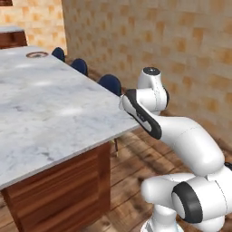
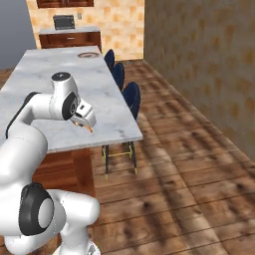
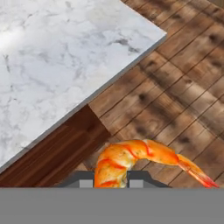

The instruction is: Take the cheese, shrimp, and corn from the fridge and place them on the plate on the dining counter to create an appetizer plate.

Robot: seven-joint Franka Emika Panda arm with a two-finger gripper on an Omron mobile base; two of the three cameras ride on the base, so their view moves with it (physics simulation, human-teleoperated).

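Note:
My gripper [image 3: 111, 181] is shut on the shrimp [image 3: 140, 157], an orange-pink curved piece whose tail sticks out to the right between the fingertips. In the right base view the gripper [image 2: 84, 125] hangs at the near corner of the dining counter [image 2: 64, 84] with the shrimp [image 2: 89, 129] just below the hand. The counter's white-grey marble corner [image 3: 57, 57] lies ahead of the hand, above its brown wood base. The plate [image 1: 37, 55] sits far off at the counter's other end, also seen as the plate [image 2: 88, 55]. Cheese, corn and fridge are out of view.
Blue stools [image 1: 111, 84] line the counter's right side, the nearest stool [image 2: 132, 97] close to the arm. Wood floor [image 2: 189, 164] stretches to the right up to a tiled wall [image 2: 209, 60]. A wall counter [image 2: 69, 35] stands at the back.

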